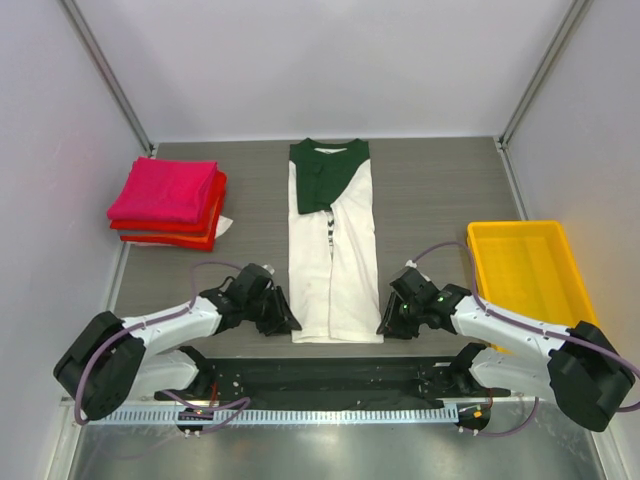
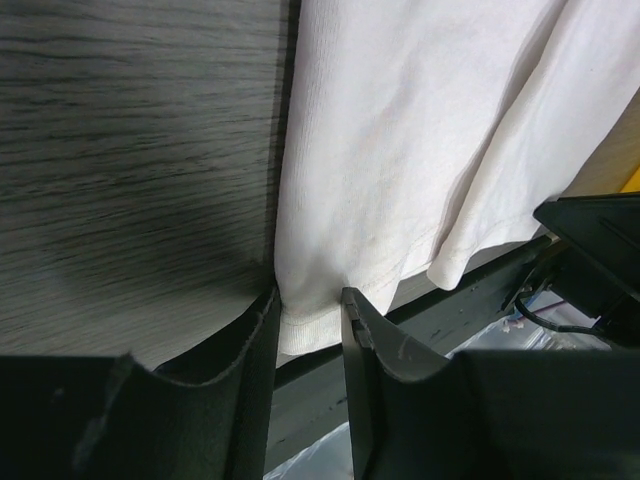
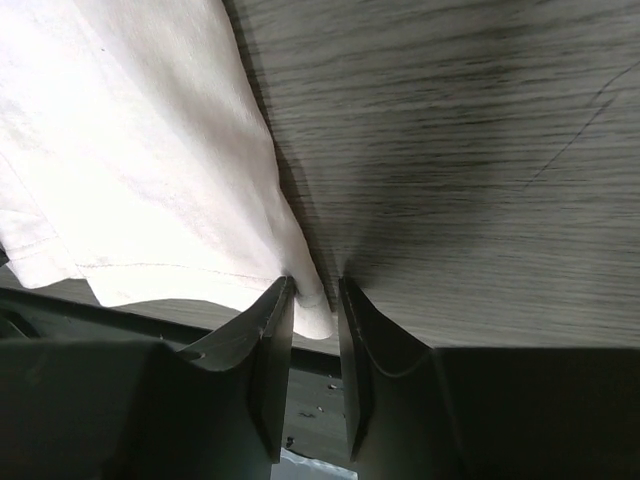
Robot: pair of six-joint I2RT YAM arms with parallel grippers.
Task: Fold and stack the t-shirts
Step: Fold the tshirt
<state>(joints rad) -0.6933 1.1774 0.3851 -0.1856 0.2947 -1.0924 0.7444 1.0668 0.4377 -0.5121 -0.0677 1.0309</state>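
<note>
Shirt [image 1: 335,270] is lying lengthwise in the middle of the overhead frame, collar toward the top, hem at the bottom. It's looking like a narrow strip with the sides tucked in, so I'm guessing I'm starting the hem-to-collar fold.

My left gripper [image 1: 283,322] is sitting at the lower left corner of the hem and my right gripper [image 1: 388,325] at the lower right one. In the left wrist view the cloth corner is filling the gap between the fingers [image 2: 352,320], both touching it, but that one's still closing, not clamped on the shirt yet. In the right wrist view the corner is sitting between the jaws too, but a thin dark sliver is showing beside one finger, so I can't tell if that side is really gripping.

Next I'm thinking both corners need lifting together and evenly, then carrying up the frame toward the collar without the layers sliding apart.

Around it: the pink and red stack [image 1: 170,205] is waiting at the upper left, well apart from the shirt. The tray [image 1: 525,270] is sitting at the right, near my right arm. The hem is lying just beside the table [image 1: 440,190] edge and the dark rail [image 1: 330,380] below it, so there's little room to dip under the cloth.
</note>
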